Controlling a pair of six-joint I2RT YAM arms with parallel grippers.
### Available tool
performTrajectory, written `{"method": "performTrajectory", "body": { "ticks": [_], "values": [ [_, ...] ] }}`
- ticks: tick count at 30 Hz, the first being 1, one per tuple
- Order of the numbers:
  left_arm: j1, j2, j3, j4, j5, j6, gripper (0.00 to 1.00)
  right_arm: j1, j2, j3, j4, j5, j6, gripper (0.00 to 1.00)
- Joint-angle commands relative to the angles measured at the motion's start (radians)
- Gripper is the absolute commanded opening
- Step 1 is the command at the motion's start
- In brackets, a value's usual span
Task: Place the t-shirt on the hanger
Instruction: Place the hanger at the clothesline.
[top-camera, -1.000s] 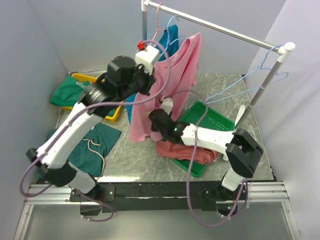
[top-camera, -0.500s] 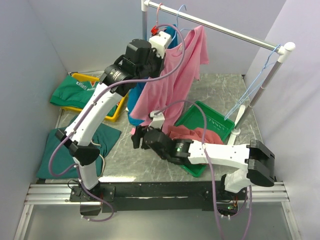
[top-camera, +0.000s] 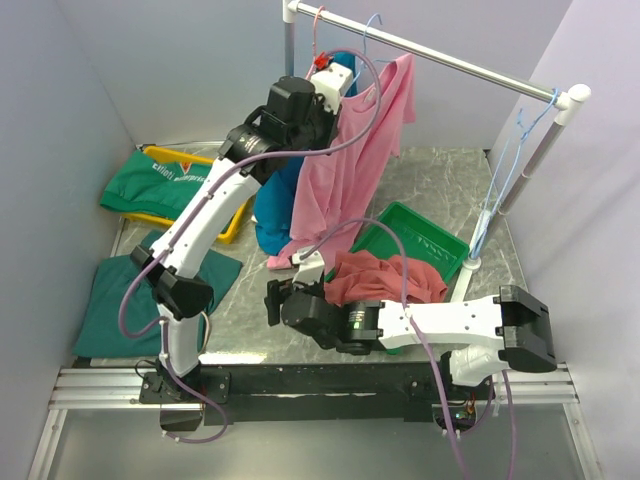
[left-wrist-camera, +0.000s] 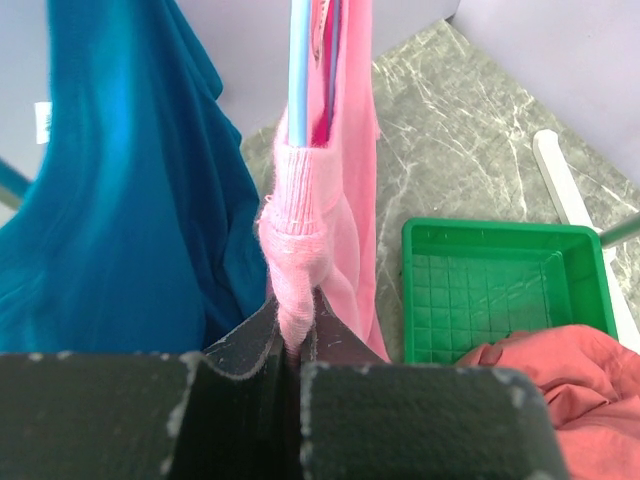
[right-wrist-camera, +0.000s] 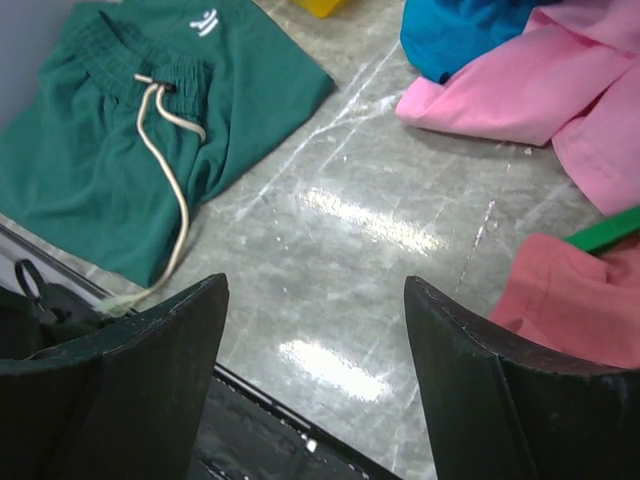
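Top external: rose-red garment (top-camera: 385, 281) in green tray (top-camera: 422, 233); left gripper (left-wrist-camera: 297, 330) clamped on t-shirt (top-camera: 350, 170), right gripper (right-wrist-camera: 315, 292) apart.

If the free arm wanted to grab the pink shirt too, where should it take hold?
Probably the bottom hem of the t-shirt, from above: it lies loose on the table just ahead of the open right gripper, while the left gripper pinches a ribbed edge.

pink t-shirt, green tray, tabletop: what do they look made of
The t-shirt: soft matte knit, probably cotton; its ribbed band bunches where the left tool pinches it. The green tray: likely moulded plastic, slight sheen, gridded floor. The tabletop: polished grey marble look, white veins and glare; stone or laminate, cannot tell.
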Motion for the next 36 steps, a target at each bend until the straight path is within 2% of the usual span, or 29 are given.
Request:
{"method": "performTrajectory", "body": {
  "ticks": [1, 5, 6, 8, 11, 12, 14, 15, 17, 18, 23, 24, 25, 28, 32, 35, 36],
  "values": [
    [0.002, 0.014, 0.066, 0.134, 0.035, 0.007, 0.01, 0.034, -0.043, -0.004, -0.035, 0.1, 0.001, 0.79],
    [0.0, 0.008, 0.026, 0.153, 0.047, 0.004, 0.02, 0.048, -0.043, -0.012, -0.041, 0.109, 0.007, 0.79],
    [0.0, -0.004, 0.012, 0.169, 0.068, 0.002, 0.09, 0.05, -0.043, -0.014, -0.044, 0.111, 0.007, 0.79],
    [0.002, -0.018, -0.019, 0.18, 0.079, 0.001, 0.13, 0.051, -0.04, -0.017, -0.051, 0.114, 0.013, 0.79],
    [0.002, -0.039, -0.034, 0.196, 0.101, -0.004, 0.33, 0.053, -0.036, -0.021, -0.054, 0.115, 0.021, 0.8],
    [0.0, -0.052, -0.037, 0.199, 0.104, -0.004, 0.48, 0.051, -0.034, -0.021, -0.052, 0.115, 0.021, 0.8],
    [0.0, -0.072, -0.057, 0.22, 0.122, -0.007, 0.6, 0.053, -0.032, -0.023, -0.055, 0.112, 0.022, 0.81],
    [0.0, -0.098, -0.066, 0.229, 0.128, -0.01, 0.71, 0.053, -0.034, -0.023, -0.055, 0.114, 0.022, 0.81],
    [0.002, -0.133, -0.105, 0.26, 0.136, -0.031, 0.82, 0.054, -0.036, -0.02, -0.063, 0.118, 0.019, 0.81],
    [0.0, -0.174, -0.118, 0.269, 0.141, -0.039, 0.96, 0.053, -0.039, -0.018, -0.064, 0.122, 0.016, 0.82],
    [0.0, -0.314, -0.247, 0.259, 0.141, -0.129, 0.97, 0.053, -0.062, -0.012, -0.09, 0.128, 0.004, 0.87],
    [0.0, -0.392, -0.296, 0.278, 0.139, -0.145, 0.97, 0.053, -0.066, -0.014, -0.095, 0.131, 0.002, 0.89],
    [0.002, -0.433, -0.412, 0.298, 0.142, -0.157, 0.97, 0.053, -0.075, -0.02, -0.1, 0.135, 0.005, 0.9],
    [0.0, -0.594, -0.616, 0.341, 0.121, -0.196, 0.96, 0.051, -0.118, -0.05, -0.109, 0.149, 0.007, 0.96],
    [-0.001, -0.746, -0.827, 0.352, 0.145, -0.283, 0.96, 0.05, -0.221, -0.103, -0.133, 0.172, 0.024, 1.0],
    [-0.08, -0.858, -1.005, 0.383, 0.083, -0.329, 0.96, 0.039, -0.291, -0.147, -0.163, 0.175, 0.055, 1.0],
    [-0.11, -0.897, -1.042, 0.381, 0.011, -0.335, 0.97, 0.031, -0.311, -0.161, -0.166, 0.168, 0.064, 1.0]
  ]
}}
